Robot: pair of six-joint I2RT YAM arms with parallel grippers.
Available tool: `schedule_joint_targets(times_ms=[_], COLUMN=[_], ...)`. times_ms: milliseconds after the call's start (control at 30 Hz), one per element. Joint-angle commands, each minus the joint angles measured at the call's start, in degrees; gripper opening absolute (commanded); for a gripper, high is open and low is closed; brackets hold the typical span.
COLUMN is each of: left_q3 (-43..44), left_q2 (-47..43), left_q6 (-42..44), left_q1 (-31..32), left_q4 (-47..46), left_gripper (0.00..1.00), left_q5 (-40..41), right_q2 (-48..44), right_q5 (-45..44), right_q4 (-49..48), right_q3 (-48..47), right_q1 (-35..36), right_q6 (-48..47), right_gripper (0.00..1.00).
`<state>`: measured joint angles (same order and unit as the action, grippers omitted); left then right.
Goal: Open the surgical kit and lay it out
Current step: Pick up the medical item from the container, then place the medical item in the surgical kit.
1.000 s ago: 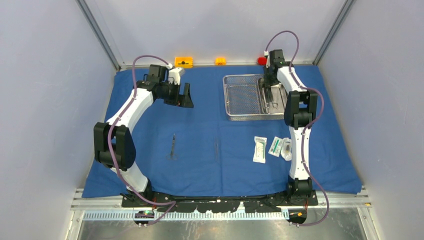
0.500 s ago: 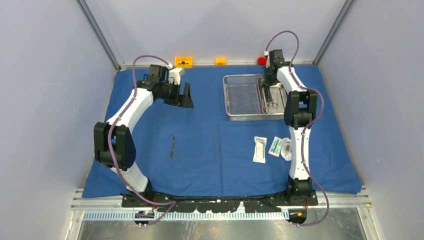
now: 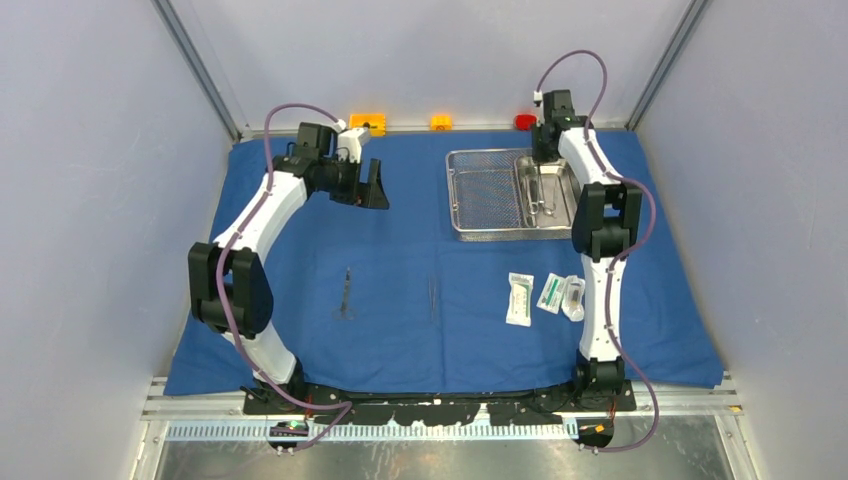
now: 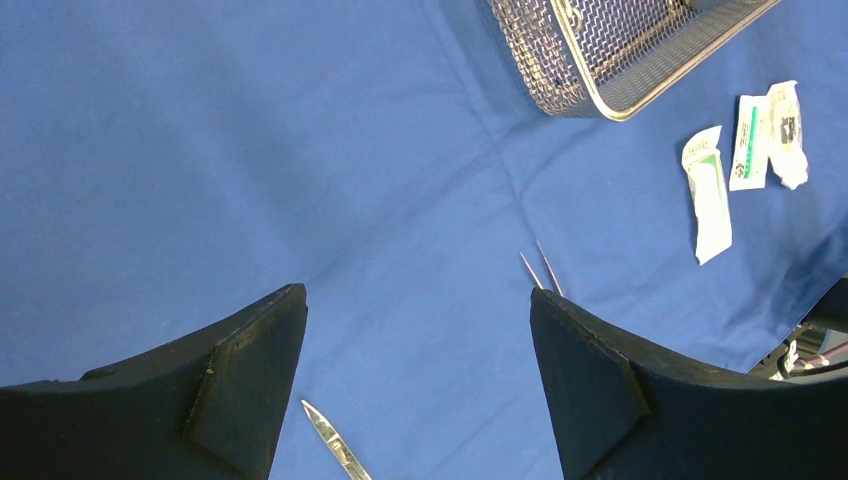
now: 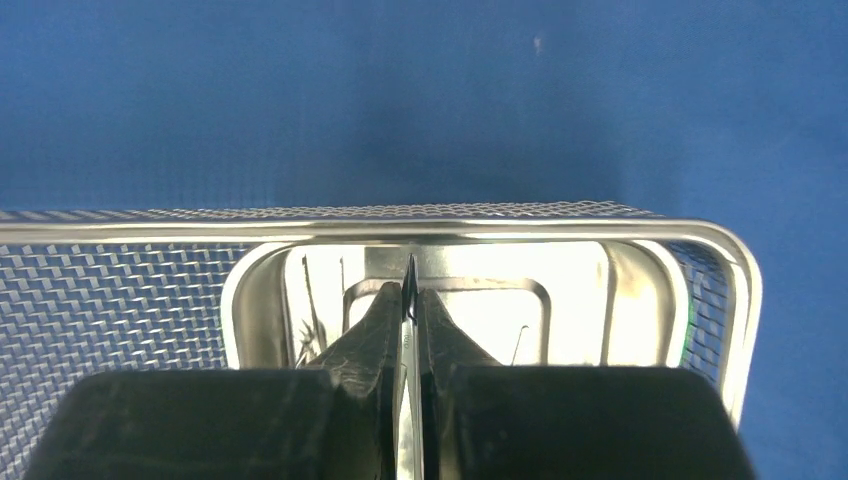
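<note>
Lifted slightly straight up since a second ago, black fingers pinched almost flat on a thin silvery metal instrument [image 5: 409, 300] seen edge-on: right gripper [image 5: 410, 318], just over the glossy, round-cornered steel tray [image 5: 640, 290] nested in the right end of the rectangular wire-mesh basket [image 3: 485, 195]. Spread wide and holding nothing above the smooth, faintly creased blue cloth [image 3: 420, 240]: left gripper [image 4: 415, 295], at far left. Laid flat on the cloth nearer the arms: slim scissors [image 3: 345, 293], needle-thin tweezers [image 3: 433, 297], three crinkled white packets [image 3: 519, 299] side by side.
</note>
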<state>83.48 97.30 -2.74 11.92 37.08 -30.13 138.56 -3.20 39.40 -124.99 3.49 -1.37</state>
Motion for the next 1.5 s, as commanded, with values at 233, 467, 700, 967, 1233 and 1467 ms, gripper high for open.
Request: schedule_joint_targets(times_ms=[233, 467, 700, 967, 1233, 1467], left_q3=[4.4, 8.02, 13.02, 21.45, 24.78, 24.26], left_q2=[1.19, 3.38, 6.62, 12.17, 14.8, 13.72], left_q6=[-1.48, -3.38, -10.81, -18.76, -21.1, -17.48], left_q1=[2.13, 5.11, 9.21, 12.6, 15.41, 19.77], left_q4=[-2.26, -3.34, -8.88, -13.76, -16.17, -13.19], left_gripper=[0.83, 0.82, 0.81, 0.8, 0.79, 0.76], left_q5=[-2.23, -2.44, -0.26, -2.59, -5.61, 3.83], right_q2=[-13.19, -16.31, -22.03, -31.6, -38.51, -38.81], right_q5=[0.13, 0.28, 1.37, 5.94, 5.44, 5.47], right_q4=[-0.81, -0.81, -0.88, -3.54, -7.4, -7.62], right_q3=[1.81, 3.45, 5.44, 13.58, 22.07, 24.22], right_q1=[-0.24, -0.3, 0.32, 3.41, 9.4, 12.45], right_q6=[0.44, 0.67, 5.9, 14.29, 20.02, 26.45], right_gripper=[0.0, 0.0, 0.0, 0.0, 0.0, 0.0])
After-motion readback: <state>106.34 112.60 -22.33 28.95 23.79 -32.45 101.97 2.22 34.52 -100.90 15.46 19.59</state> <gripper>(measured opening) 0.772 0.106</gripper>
